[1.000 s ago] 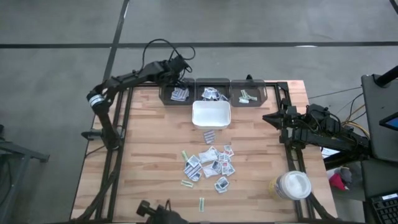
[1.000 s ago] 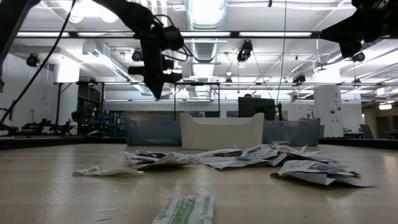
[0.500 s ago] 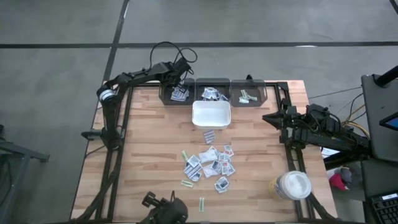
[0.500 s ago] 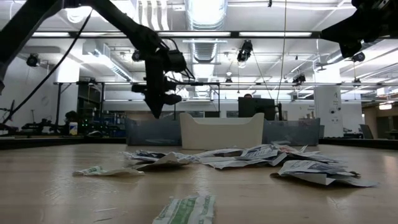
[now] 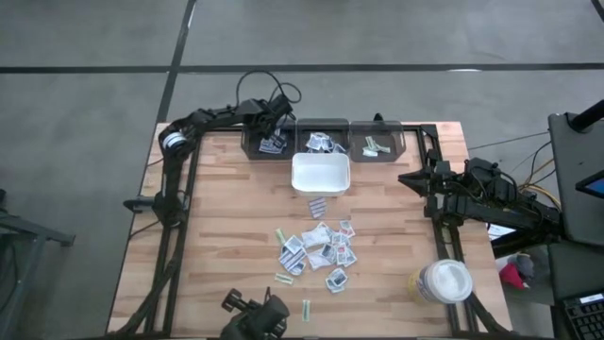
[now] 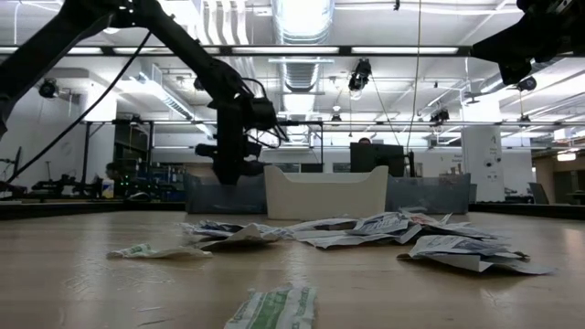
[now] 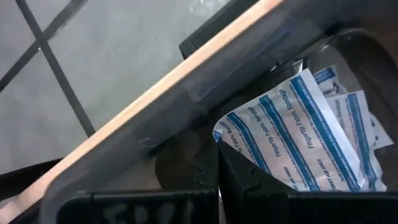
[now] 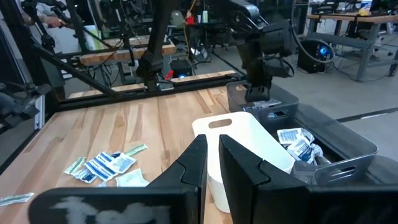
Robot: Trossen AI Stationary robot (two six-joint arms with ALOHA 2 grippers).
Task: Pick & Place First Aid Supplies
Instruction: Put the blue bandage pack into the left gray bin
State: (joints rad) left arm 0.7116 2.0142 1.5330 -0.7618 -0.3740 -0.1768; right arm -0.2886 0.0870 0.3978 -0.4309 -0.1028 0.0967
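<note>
Item: left claw (image 5: 275,132). Over the last second it has come almost straight down into the left bin (image 5: 256,146), where you now see it low in the low view (image 6: 226,174). Its fingers (image 7: 249,186) are pressed fully together. A blue-striped bandage packet (image 7: 305,140) lies right against the fingertips, on top of others in that bin; you cannot tell whether it is pinched between them or simply resting there.

Item: right claw (image 8: 211,168). Parked above the right part of the counter, high up, fingers almost together with only a thin slit between them, nothing in them.

Item: remaining supplies. The loose pile of packets (image 5: 319,250) sits mid-counter, in front of the white tray (image 5: 321,175); two pale strips (image 5: 306,309) lie nearer the front edge. Middle bin (image 5: 322,142) and right bin (image 5: 376,145) already hold packets.

Reading: you are at the drop-off end of one delivery. Most of the sorting appears still ahead, judging by the pile.
</note>
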